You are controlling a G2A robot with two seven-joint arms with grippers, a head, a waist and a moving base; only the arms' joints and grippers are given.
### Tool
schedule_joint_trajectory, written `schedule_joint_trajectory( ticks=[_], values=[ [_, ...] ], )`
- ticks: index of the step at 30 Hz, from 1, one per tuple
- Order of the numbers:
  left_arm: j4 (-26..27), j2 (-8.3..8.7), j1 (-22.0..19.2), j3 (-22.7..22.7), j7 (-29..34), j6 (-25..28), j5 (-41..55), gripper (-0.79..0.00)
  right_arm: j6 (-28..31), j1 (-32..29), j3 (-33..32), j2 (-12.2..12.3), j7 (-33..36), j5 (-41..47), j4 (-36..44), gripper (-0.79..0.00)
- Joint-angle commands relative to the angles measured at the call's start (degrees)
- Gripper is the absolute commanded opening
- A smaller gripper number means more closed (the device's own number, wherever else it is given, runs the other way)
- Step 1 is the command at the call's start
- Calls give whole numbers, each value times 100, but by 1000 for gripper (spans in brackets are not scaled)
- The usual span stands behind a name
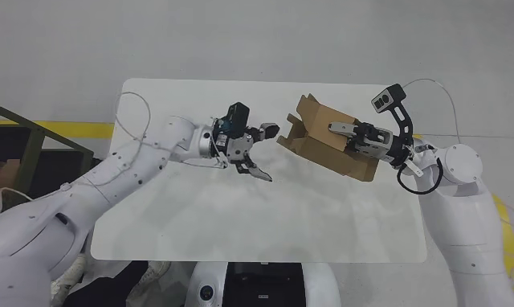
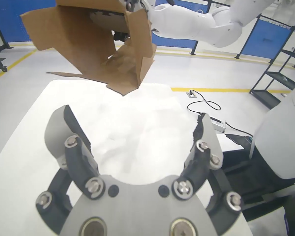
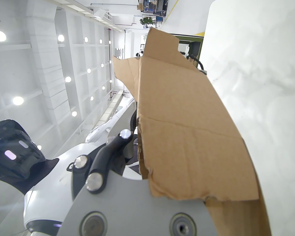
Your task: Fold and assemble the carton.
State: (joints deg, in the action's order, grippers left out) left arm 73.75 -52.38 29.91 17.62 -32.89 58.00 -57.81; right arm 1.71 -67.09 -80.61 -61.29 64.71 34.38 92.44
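1. My right hand (image 1: 344, 130) gripped the carton (image 1: 321, 146) by one wall, tilted, over the surface (image 1: 241, 218) toward its far right corner.
2. My left hand (image 1: 269, 153) hung open and empty, just beside the carton's flapped end; the long axis ran toward it.

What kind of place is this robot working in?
Probably a large industrial hall or robotics test floor: blue partition panels fence off the bay, a yellow line marks the floor, and rows of ceiling lights sit high overhead.
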Motion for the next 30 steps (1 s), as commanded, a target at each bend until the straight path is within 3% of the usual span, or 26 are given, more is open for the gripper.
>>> schedule_joint_trajectory(
  ticks=[1, 5, 17, 30],
  values=[
    [-7, -18, -123, -276, -349, 0, -63, 0, 0, 0, 0, 0, 0, 0, 0, -785],
    [-21, -66, -407, -777, -884, 0, -126, 0, 0, 0, 0, 0, 0, 0, 0, -785],
    [-57, -294, -467, -788, -1325, 0, -246, 0, -20, -71, 60, -1, -146, -79, 155, -785],
    [-72, -442, -571, -788, -1099, 0, -124, 0, -77, 1, 187, 17, -81, -165, 229, -785]
  ],
)
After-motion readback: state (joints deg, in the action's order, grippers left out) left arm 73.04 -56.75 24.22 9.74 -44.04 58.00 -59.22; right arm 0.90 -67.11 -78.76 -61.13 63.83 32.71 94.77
